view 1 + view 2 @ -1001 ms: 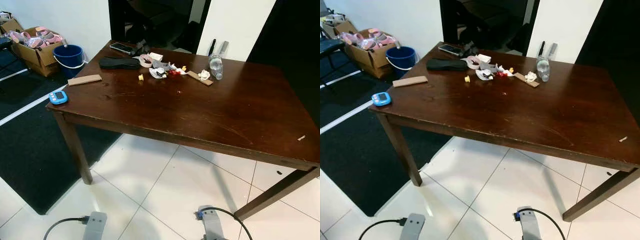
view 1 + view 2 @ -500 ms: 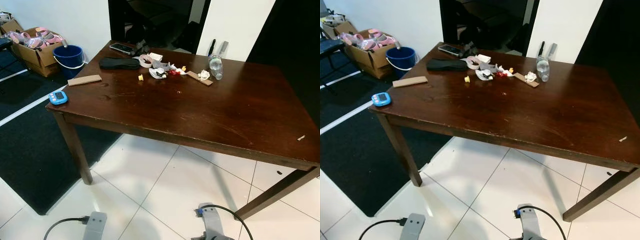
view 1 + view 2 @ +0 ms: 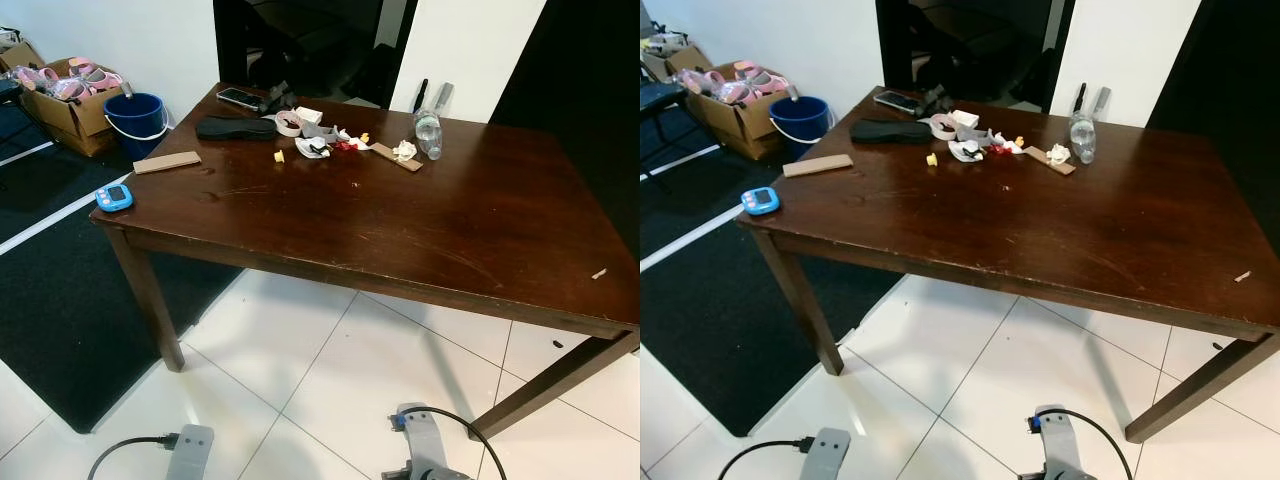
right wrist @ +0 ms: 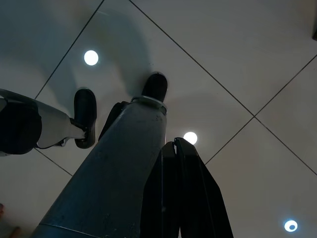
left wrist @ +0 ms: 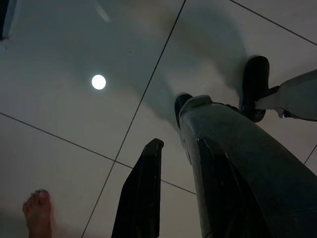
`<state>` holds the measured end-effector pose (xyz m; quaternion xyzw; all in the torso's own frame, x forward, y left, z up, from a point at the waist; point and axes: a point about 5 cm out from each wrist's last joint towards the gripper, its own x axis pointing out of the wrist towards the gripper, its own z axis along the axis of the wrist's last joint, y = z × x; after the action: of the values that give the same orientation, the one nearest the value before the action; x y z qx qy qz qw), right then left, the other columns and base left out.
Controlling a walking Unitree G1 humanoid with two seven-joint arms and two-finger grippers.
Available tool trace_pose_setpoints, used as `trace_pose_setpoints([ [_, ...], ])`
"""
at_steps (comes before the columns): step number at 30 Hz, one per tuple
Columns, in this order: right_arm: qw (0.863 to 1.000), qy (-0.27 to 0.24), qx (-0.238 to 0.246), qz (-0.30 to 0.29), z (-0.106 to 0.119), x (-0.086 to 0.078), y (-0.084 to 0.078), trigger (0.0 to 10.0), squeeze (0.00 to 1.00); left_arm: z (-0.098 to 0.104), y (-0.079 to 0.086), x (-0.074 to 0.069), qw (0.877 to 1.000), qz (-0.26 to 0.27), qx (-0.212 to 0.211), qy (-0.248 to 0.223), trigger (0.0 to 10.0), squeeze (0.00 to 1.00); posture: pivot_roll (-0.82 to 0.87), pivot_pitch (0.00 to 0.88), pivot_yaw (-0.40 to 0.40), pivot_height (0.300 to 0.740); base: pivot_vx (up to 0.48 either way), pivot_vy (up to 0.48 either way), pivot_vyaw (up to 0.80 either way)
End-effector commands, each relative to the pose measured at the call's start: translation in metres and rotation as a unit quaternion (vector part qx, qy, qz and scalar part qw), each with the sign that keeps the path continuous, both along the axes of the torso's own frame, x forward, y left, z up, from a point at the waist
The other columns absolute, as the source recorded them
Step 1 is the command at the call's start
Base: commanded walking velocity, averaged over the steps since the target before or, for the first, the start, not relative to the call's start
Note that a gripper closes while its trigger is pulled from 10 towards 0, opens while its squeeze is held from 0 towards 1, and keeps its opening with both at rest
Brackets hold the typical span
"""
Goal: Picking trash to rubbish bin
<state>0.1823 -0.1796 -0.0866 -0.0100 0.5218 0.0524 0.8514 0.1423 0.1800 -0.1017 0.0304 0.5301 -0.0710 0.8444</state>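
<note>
Trash lies in a cluster (image 3: 318,146) on the far side of a dark wooden table (image 3: 420,230): crumpled white paper (image 3: 405,150), small red and yellow bits, and a clear plastic bottle (image 3: 428,130) on its side. A blue bucket (image 3: 137,115) stands on the floor beyond the table's far left corner. Both arms hang low over the white tiles. My left gripper (image 5: 178,144) is open beside my own leg, with nothing in it. My right gripper (image 4: 174,144) is shut, its fingers pressed together and empty.
On the table's left part are a black case (image 3: 235,127), a phone (image 3: 240,97), a wooden block (image 3: 167,161) and a blue gadget (image 3: 115,196) near the corner. A cardboard box (image 3: 60,100) sits by the bucket. A black mat (image 3: 60,300) covers the floor at left. A person's bare foot (image 5: 37,210) is near.
The head view has shifted slightly. Nothing on the table has moved and both arms still hang down.
</note>
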Motion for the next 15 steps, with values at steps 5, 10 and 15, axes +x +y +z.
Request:
trace_pose_setpoints([
  [5, 1.000, 0.007, 0.002, -0.011, -0.0010, -0.0021, -0.0011, 10.0, 0.00, -0.0028, -0.0021, -0.0066, 1.000, -0.004, -0.001, 0.017, 10.0, 0.00, 0.09, 0.011, -0.045, 0.740, 0.000, 0.000, 0.00],
  [10, 1.000, 0.007, 0.003, -0.012, -0.0010, -0.0022, -0.0013, 10.0, 0.00, -0.0026, -0.0023, -0.0060, 1.000, -0.004, -0.002, 0.016, 10.0, 0.00, 0.09, 0.011, -0.044, 0.740, 0.000, 0.000, 0.00],
  [15, 1.000, 0.007, 0.002, -0.012, -0.0010, -0.0026, -0.0022, 10.0, 0.00, -0.0025, -0.0031, -0.0055, 1.000, -0.004, -0.003, 0.016, 10.0, 0.00, 0.09, 0.013, -0.048, 0.740, 0.000, 0.000, 0.00],
])
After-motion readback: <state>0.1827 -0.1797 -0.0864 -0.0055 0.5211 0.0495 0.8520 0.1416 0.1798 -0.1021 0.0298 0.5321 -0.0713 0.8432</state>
